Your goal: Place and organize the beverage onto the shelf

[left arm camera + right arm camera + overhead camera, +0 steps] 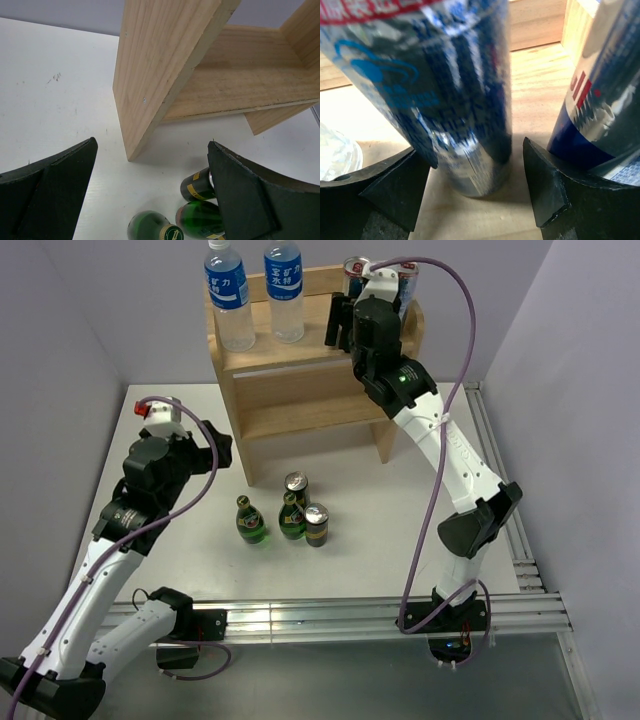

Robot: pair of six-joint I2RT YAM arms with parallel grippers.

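The light-wood shelf (300,390) stands at the back of the table. Two clear water bottles with blue labels (228,295) stand on its top board at the left. My right gripper (350,310) is up there at the right, open, its jaws on either side of a blue-and-silver can (465,100) that stands on the board (535,85). A second can (600,115) stands just right of it. My left gripper (215,450) is open and empty, by the shelf's left panel (160,60). Two green bottles (249,523) and two dark cans (317,524) stand on the table in front.
An aluminium rail (350,615) runs along the near edge and another (510,500) along the right side. Grey walls close in left, right and behind. A water bottle's base (335,155) shows left of the right gripper. The green bottles (150,227) stand well below and to the right of the left gripper.
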